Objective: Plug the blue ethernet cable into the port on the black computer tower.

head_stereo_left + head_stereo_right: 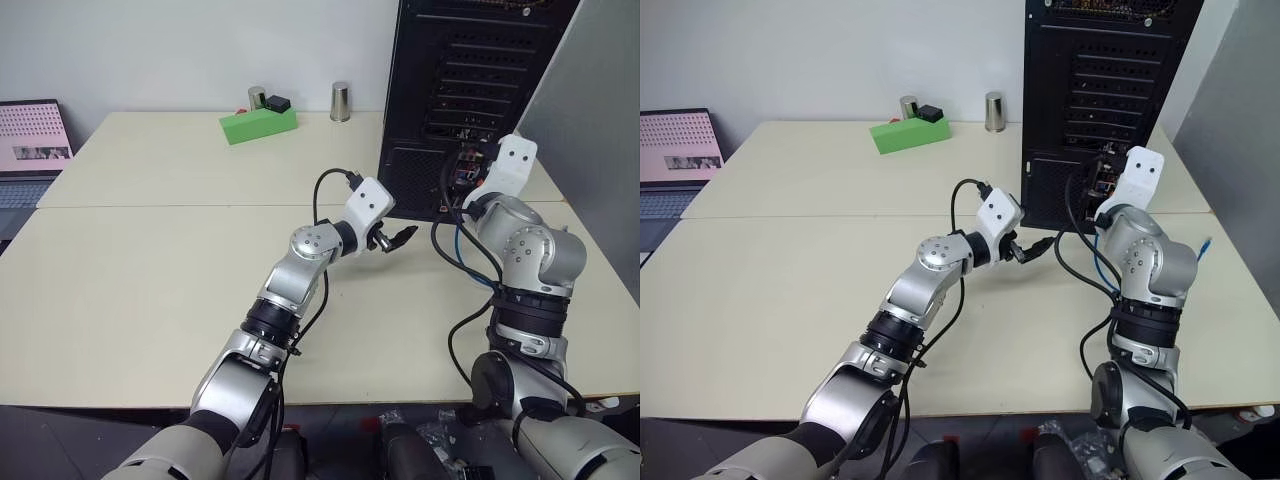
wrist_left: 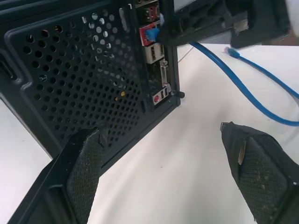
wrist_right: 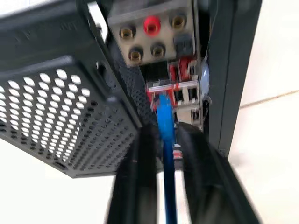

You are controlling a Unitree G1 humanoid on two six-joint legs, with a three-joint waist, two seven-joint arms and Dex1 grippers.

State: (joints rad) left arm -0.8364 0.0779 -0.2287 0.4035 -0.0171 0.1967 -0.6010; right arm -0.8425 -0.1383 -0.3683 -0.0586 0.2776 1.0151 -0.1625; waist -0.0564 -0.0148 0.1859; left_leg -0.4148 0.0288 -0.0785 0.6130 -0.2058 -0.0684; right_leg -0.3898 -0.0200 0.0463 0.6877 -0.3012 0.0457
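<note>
At the rear of the black computer tower (image 1: 470, 90), which stands upright on a pale table (image 1: 150, 280), the right gripper (image 3: 166, 154) reaches into the connector panel. Seen from the right wrist, its 2 black fingers (image 3: 135, 186) lie on either side of the blue ethernet cable (image 3: 164, 140) with a narrow gap between them; whether they press the cord or stand just off it cannot be told. The cable's end sits in the port (image 3: 161, 91), a socket framed in red in the panel, below a cluster of round jacks (image 3: 152, 25). From the left wrist, the cable runs from that red-framed spot away over the table in a long loose curve, and its other plug end (image 2: 232, 51) lies on the tabletop near the tower.

The left gripper (image 1: 395, 238) hovers above the table just in front of the tower's perforated vent (image 2: 93, 84), pointing toward it, its 2 fingers spread wide and holding nothing.

Farther back on the table sit a green block (image 1: 258, 124), 2 small metal cylinders (image 1: 340, 101) and, at the far left edge, an open laptop (image 1: 35, 135).
</note>
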